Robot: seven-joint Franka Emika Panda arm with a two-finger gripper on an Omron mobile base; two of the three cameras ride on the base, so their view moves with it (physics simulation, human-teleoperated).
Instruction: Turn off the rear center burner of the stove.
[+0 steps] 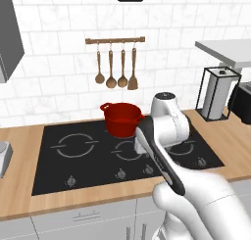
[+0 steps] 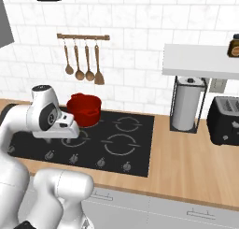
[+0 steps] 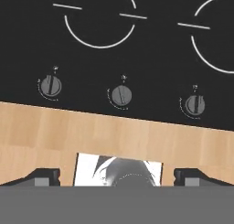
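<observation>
The stove (image 1: 54,178) is a flat black glass cooktop set into a wooden counter, with grey rings and a row of small round knobs along its front. A red pot (image 1: 121,119) stands at the rear centre and covers the rear center burner. My hand (image 2: 58,127) hangs over the front middle of the stove (image 2: 140,151), pointing down. In the hand view my gripper (image 3: 117,177) is open, with its fingertips (image 3: 43,176) far apart and nothing between them. Three knobs lie ahead of it: left (image 3: 50,86), middle (image 3: 121,96) and right (image 3: 195,105). The middle knob is nearest its centre line.
Wooden utensils (image 1: 115,67) hang on a wall rail behind the stove. A paper towel holder (image 2: 186,104) and a black toaster (image 2: 225,120) stand on the counter to the right, under a white shelf (image 2: 200,60). A wooden counter strip (image 3: 114,131) runs before the knobs.
</observation>
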